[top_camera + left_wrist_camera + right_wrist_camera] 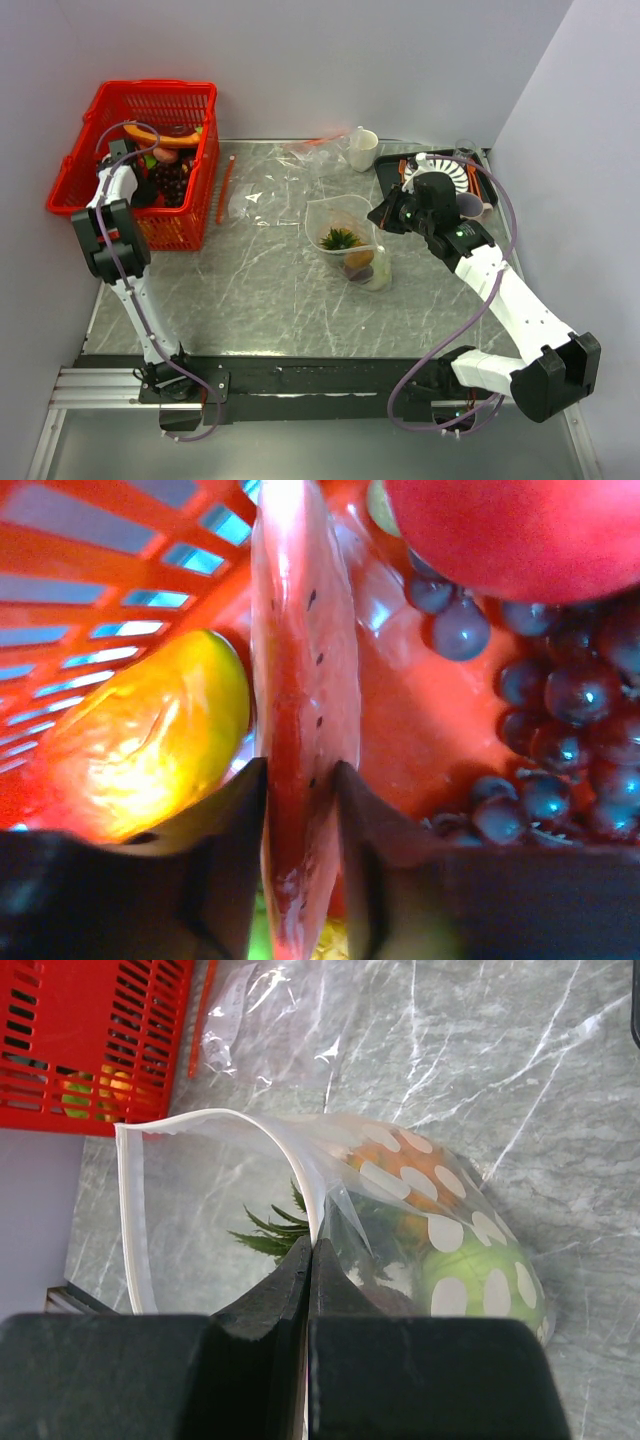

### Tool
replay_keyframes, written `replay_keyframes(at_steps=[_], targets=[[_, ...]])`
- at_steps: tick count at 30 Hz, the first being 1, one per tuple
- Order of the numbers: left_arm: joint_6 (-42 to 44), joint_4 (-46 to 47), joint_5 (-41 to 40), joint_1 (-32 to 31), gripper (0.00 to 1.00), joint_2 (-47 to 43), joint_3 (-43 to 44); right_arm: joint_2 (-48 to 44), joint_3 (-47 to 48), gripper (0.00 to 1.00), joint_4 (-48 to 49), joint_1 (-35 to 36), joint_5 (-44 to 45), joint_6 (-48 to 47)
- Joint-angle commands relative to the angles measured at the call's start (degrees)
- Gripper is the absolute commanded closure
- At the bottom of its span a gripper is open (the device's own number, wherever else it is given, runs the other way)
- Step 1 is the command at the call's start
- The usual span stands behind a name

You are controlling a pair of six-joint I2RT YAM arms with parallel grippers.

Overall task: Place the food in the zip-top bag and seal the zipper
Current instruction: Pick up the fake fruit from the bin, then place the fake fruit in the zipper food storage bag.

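The zip-top bag [338, 215] [200, 1190] stands with its mouth open in the middle of the table. My right gripper [383, 215] [311, 1247] is shut on its rim, right at the white zipper strip [132, 1210]. Inside the bag lie a dark-green spiky tuft [340, 239] [272, 1235], a round light-green fruit [480, 1280] and an orange piece [400, 1172]. My left gripper [145, 158] [300, 780] is down in the red basket. Its jaws are closing on both sides of a red-orange slice with dark seeds [305, 650].
The red basket [100, 110] at the back left also holds dark grapes [560, 710], a yellow-orange fruit [150, 740] and a big red fruit [520, 530]. A second clear bag with an orange-red strip [228, 190] lies beside it. A white cup [362, 148] and a dark tray [485, 180] stand at the back right.
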Motion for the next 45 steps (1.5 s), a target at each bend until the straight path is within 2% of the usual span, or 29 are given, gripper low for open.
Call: replay_keyframes(at_steps=[1, 2, 4, 10, 14, 21, 26, 30, 31, 33, 34, 37, 43, 45], targets=[[0.54, 0.23, -3.02, 0.55, 0.78, -0.1, 2.52, -2.21, -0.23, 1.0, 2.09, 0.22, -0.79, -0.11], [0.54, -0.57, -2.84, 0.55, 0.99, -0.27, 3.06, -2.21, -0.32, 1.0, 2.18, 0.22, -0.79, -0.11], [0.19, -0.24, -2.84, 0.64, 0.99, -1.84, 2.37, -2.29, -0.41, 1.0, 2.18, 0.13, -0.79, -0.11], [-0.86, 3.72, 0.49, 0.46, 0.99, -14.84, -5.27, -2.29, 0.12, 1.0, 1.91, 0.22, -0.61, -0.11], [-1.39, 4.51, 3.65, 0.46, 0.99, -23.36, -5.9, -2.29, 0.12, 1.0, 2.0, 0.13, -1.14, -0.11], [-3.05, 9.26, 12.61, 0.29, 0.99, -34.01, -5.99, -2.21, 0.47, 1.0, 1.91, 0.13, -0.96, -0.2], [-8.41, 13.56, 25.0, -1.73, 0.98, -40.08, -6.34, -1.68, 0.73, 1.0, 1.83, 0.22, -1.05, -0.29], [-9.74, 18.22, 27.13, -10.5, 0.97, -44.38, -10.37, -1.07, 1.17, 1.0, 1.83, 0.13, -1.93, -0.2], [-10.52, 19.36, 27.21, -14.79, 0.96, -45.78, -11.34, -0.98, 1.26, 1.0, 1.74, 0.13, -2.36, -0.2], [-12.1, 23.4, 28.09, -18.07, 0.97, -47.28, -14.93, -0.63, 1.52, 1.0, 1.65, 0.13, -2.98, -0.03], [-13.5, 25.33, 29.05, -23.22, 0.97, -48.51, -16.35, -0.45, 1.52, 1.0, 1.56, 0.13, -3.24, 0.06], [-14.48, 32.45, 31.87, -30.88, 0.98, -49.57, -20.66, -0.01, 2.05, 1.0, 1.3, 0.13, -3.95, 0.33], [-7.29, 42.65, 31.88, -44.34, 0.97, -50.46, -28.74, 1.75, 4.33, 1.0, -0.28, 0.13, -6.41, 0.59], [-6.14, 43.88, 31.35, -46.55, 0.97, -50.37, -31.11, 2.45, 6.08, 1.0, -1.16, -0.04, -7.72, 0.77]])
